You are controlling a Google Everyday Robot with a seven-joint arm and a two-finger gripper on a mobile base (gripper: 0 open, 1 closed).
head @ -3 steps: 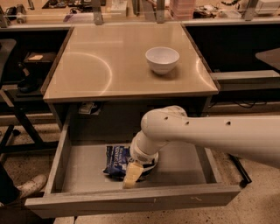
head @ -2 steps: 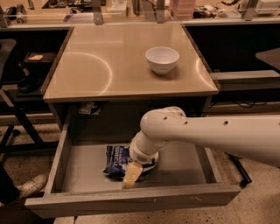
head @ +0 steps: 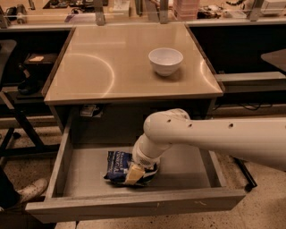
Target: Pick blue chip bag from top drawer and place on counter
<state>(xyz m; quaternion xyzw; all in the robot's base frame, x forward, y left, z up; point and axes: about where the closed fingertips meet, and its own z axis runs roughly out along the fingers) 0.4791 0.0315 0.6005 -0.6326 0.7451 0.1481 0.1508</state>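
The top drawer (head: pixel 134 206) is pulled open below the counter (head: pixel 111 67). The blue chip bag (head: pixel 117 163) lies crumpled on the drawer's grey floor, left of middle, with its white lettering showing. My white arm reaches in from the right and down into the drawer. My gripper (head: pixel 135 173) is pressed onto the right part of the bag and hides that side of it. The bag rests on the drawer floor.
A round white bowl (head: pixel 165 60) stands on the counter at the back right. A long cluttered shelf (head: pixel 134 13) with metal posts runs behind it. A shoe (head: pixel 27 191) is on the floor at the left of the drawer. Dark table legs (head: pixel 18 125) stand at the left.
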